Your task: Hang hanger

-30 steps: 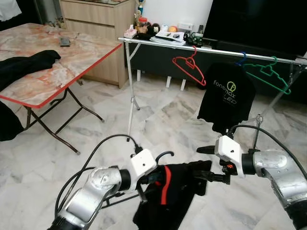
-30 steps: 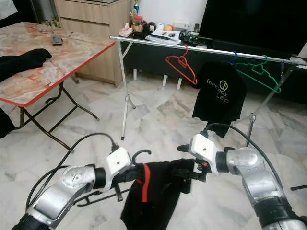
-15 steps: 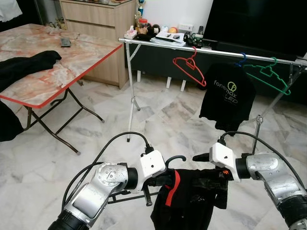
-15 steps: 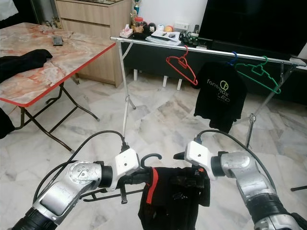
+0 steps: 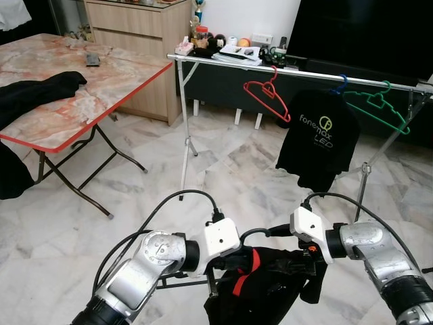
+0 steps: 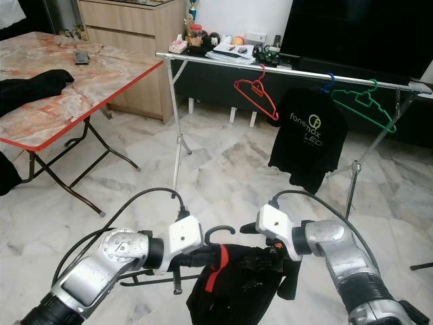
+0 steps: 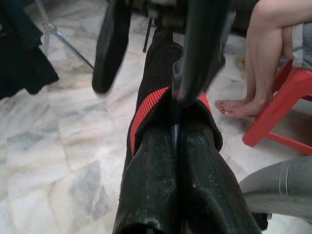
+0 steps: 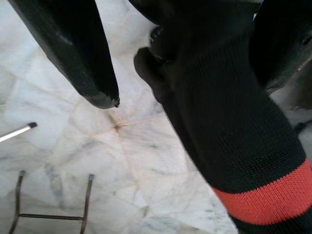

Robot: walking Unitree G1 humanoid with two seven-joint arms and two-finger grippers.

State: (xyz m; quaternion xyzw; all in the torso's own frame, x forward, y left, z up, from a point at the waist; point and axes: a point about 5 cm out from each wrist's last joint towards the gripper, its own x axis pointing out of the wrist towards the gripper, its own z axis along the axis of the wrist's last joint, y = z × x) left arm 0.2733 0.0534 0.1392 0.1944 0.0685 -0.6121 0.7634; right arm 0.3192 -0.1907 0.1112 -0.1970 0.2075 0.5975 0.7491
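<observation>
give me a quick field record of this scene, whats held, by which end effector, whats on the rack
held item: black garment with red stripe on a black hanger
left end effector: shut on the hanger near its hook
right end effector: at the garment's other shoulder, open
rack: red hanger, black printed t-shirt, green hanger
side: folding table with dark cloth
floor: marble tiles

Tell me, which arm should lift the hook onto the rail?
Probably the left. Its gripper holds the hanger right beside the hook; the right gripper is open at the shirt's far end. The rail is far ahead.
</observation>
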